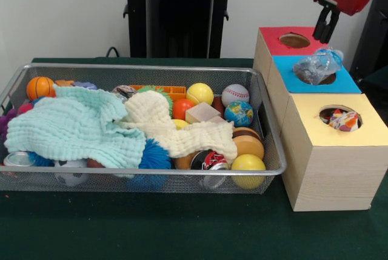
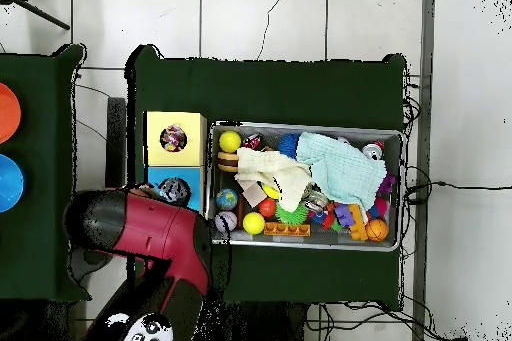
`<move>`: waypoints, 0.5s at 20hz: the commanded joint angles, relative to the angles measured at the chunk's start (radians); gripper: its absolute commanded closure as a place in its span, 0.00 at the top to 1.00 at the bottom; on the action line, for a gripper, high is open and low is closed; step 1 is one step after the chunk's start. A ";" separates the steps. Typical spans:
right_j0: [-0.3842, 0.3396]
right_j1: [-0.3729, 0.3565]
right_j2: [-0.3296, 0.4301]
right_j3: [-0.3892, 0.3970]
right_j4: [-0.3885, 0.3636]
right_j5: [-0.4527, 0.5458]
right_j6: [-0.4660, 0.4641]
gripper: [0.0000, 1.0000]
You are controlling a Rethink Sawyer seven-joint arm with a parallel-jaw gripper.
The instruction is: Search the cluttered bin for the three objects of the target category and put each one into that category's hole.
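Green table [image 1: 182, 230]; mesh bin [image 1: 267, 145] heaped with balls and cloths [image 1: 79, 126]. Gripper [image 1: 325, 30] over red hole [image 1: 294, 40], jaws near-shut, empty. Plastic bag [image 1: 318, 66] on blue hole.

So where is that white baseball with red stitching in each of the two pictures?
Front view: the white baseball with red stitching lies at the wire bin's far right end, just above the blue-green globe ball.
Overhead view: it lies in the bin's lower left corner, directly below the globe ball.
Shared landmark: the yellow-topped wooden box standing beside that end of the bin.
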 commanded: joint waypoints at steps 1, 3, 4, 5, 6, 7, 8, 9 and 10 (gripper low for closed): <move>-0.028 0.058 0.097 0.056 0.038 -0.113 0.238 0.00; -0.033 0.074 0.110 0.062 0.039 -0.139 0.231 0.00; -0.035 0.081 0.118 0.065 0.042 -0.153 0.229 0.00; -0.041 0.086 0.124 0.068 0.042 -0.164 0.224 0.00; -0.041 0.095 0.124 0.064 0.040 -0.168 0.225 0.00; -0.046 0.100 0.127 0.064 0.040 -0.175 0.222 0.00; -0.046 0.107 0.127 0.060 0.039 -0.176 0.224 0.00; -0.049 0.112 0.126 0.056 0.037 -0.178 0.221 0.00; -0.052 0.118 0.130 0.055 0.038 -0.186 0.220 0.00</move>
